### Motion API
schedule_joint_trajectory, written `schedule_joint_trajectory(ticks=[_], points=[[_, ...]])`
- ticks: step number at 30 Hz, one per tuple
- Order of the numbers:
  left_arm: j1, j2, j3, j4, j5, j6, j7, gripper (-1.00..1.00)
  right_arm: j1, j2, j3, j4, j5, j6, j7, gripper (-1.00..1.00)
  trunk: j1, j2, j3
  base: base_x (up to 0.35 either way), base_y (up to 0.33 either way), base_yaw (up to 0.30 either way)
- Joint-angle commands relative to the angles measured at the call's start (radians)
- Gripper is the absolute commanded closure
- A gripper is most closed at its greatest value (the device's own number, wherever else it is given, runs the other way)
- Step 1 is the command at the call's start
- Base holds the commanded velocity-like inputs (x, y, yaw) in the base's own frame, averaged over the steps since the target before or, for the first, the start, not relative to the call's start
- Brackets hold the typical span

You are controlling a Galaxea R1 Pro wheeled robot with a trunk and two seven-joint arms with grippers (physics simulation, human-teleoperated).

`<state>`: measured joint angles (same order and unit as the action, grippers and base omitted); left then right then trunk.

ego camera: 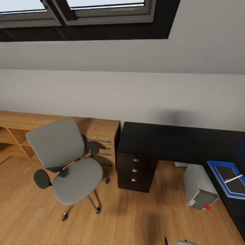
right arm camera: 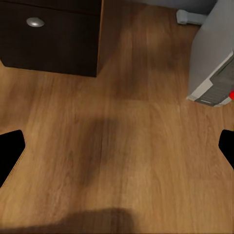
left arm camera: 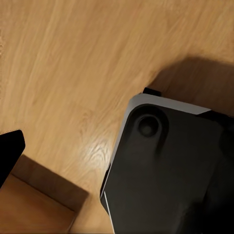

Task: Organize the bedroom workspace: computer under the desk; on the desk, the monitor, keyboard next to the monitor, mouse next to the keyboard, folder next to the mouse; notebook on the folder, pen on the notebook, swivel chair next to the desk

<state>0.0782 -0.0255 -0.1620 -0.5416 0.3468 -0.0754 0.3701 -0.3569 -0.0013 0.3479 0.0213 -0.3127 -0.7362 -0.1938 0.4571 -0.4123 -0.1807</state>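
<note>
The grey swivel chair stands on the wooden floor, left of the black desk, with its seat bare. On the desk's right wing lies the blue folder, and on it the dark grey notebook with the thin white pen across it. The light grey computer stands on the floor under the desk. My right gripper hangs open over bare floor near the desk's drawers. My left gripper is open above the floor, one fingertip showing. The monitor, keyboard and mouse are out of view.
A light wooden drawer unit runs along the wall behind the chair and meets the desk's left end. The desk's drawer block has three silver knobs. My own dark base sits under the left gripper. Open floor lies between chair and desk.
</note>
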Motion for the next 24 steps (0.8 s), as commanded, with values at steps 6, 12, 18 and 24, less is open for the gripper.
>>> schedule_joint_trajectory(ticks=[6,12,18,24], points=[[0.000,0.001,-0.007,-0.001,0.011,-0.005,0.007,-1.00,0.002,0.007,0.009,0.002,-0.003,-0.017,-0.015,-1.00,0.001,-0.002,0.000,-0.002,0.000,0.272],[0.000,0.001,-0.007,-0.001,0.011,-0.006,0.007,-1.00,0.003,0.027,0.009,0.003,-0.002,-0.085,-0.123,-1.00,0.001,-0.002,0.004,0.000,0.000,0.253],[0.000,0.001,-0.007,-0.001,0.011,-0.006,0.007,-1.00,0.003,0.027,0.008,0.003,-0.002,-0.092,-0.132,-1.00,0.001,-0.002,0.011,0.000,0.000,0.201],[0.000,0.001,-0.007,-0.001,0.011,-0.006,0.007,-1.00,0.003,0.029,0.009,0.003,-0.002,-0.087,-0.134,-1.00,0.001,-0.002,0.018,0.000,0.000,0.175]])
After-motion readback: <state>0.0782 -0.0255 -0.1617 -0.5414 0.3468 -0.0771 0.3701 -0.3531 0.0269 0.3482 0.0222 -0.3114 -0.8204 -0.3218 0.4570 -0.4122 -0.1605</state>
